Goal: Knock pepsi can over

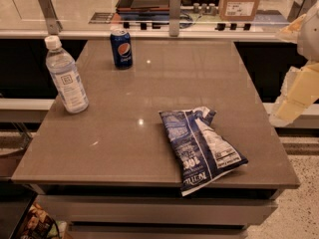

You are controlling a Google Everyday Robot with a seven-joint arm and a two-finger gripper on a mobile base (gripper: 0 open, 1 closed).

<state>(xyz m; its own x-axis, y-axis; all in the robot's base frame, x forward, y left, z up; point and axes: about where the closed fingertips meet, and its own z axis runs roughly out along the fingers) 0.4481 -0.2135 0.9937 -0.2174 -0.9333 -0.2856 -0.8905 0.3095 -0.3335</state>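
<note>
Far right, claw (pixel 298 91); upright pepsi can (pixel 121 48)

gripper (pixel 299 88): pale shape at far right, beside the right side of the table (pixel 124 148), cut off by the right edge; outline unclear.
water bottle (pixel 66 78): label print too small to read.
pepsi can (pixel 121 48): far side hidden; small lettering under the logo unreadable.
cardboard box (pixel 240 1) behind the table: top cut off by the upper edge, sticker unreadable.
chip bag (pixel 202 148): underside hidden.
colourful item (pixel 36 224) at bottom left: cut by the lower edge, cannot tell what it is.
</note>
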